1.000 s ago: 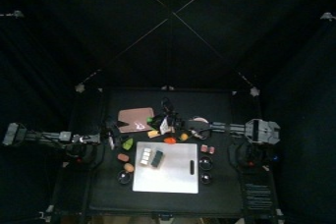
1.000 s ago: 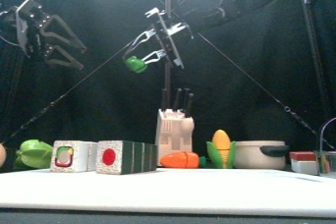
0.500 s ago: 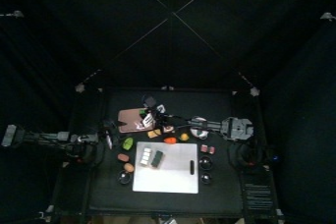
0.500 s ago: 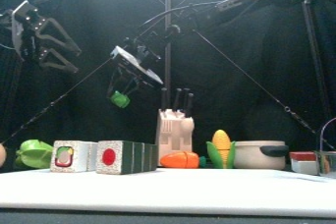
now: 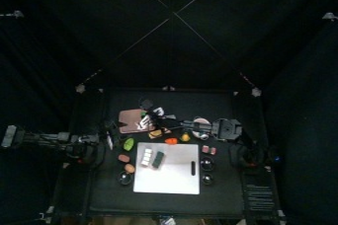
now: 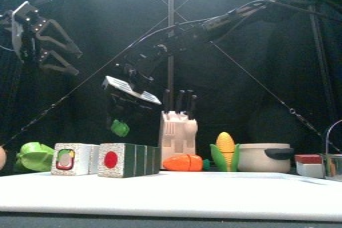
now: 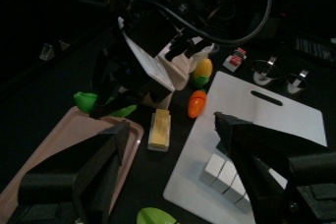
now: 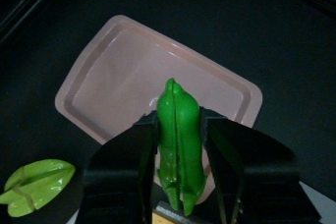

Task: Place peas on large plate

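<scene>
The right gripper (image 8: 176,174) pinches the peas (image 8: 178,149), a green pod held upright between its jaws, directly above the plate (image 8: 125,76). In the front view the pod (image 6: 119,128) hangs well clear of the table, so the carry appears nearly complete and the release is not yet done. To finish well, the arm should probably descend straight down until the pod's tip is close to the plate's flat middle, then part the jaws; a release from this height would likely let the pod bounce or roll over the low rim. The left gripper (image 7: 168,169) hovers with jaws spread near the table's left side, holding nothing, away from the descent.

Around the plate: a green leafy piece (image 8: 37,187) lies just beside one corner, and the knife block (image 6: 175,132) stands near the lowering path, so any sideways drift risks contact. Further off stand a corn cob (image 6: 226,151), an orange vegetable (image 6: 185,161), two picture blocks (image 6: 100,159), a pot (image 6: 265,157) and the white board (image 5: 168,169). None of these rests on the plate.
</scene>
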Robot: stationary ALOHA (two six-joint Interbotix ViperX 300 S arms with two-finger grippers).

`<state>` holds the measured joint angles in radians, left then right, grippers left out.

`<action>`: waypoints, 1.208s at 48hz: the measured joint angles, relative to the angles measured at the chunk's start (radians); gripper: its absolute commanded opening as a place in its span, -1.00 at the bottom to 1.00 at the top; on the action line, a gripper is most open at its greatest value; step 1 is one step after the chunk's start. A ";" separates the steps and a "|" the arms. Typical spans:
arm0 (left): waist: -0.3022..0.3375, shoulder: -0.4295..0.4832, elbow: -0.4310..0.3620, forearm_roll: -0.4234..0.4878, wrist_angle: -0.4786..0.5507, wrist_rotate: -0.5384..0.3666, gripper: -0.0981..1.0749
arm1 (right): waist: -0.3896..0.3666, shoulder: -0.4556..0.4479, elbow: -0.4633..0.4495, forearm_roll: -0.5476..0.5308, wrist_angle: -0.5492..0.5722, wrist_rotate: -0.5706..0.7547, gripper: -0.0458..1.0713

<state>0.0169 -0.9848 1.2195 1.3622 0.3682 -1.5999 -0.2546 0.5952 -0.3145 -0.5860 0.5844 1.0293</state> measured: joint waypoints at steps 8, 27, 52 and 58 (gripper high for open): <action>0.002 0.000 0.000 -0.002 0.000 0.000 0.89 | 0.000 0.021 -0.011 0.002 0.008 0.000 0.02; 0.000 0.000 0.000 0.000 0.000 0.000 0.89 | -0.002 0.058 -0.015 0.025 0.009 0.003 0.28; 0.000 0.000 0.000 0.000 0.000 0.000 0.89 | -0.003 0.069 -0.031 0.026 -0.002 0.003 0.54; 0.002 0.000 0.000 0.000 0.000 0.000 0.89 | -0.003 0.071 -0.031 0.026 0.005 0.003 0.54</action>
<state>0.0184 -0.9848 1.2195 1.3622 0.3682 -1.5999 -0.2577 0.6657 -0.3451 -0.5599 0.5890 1.0324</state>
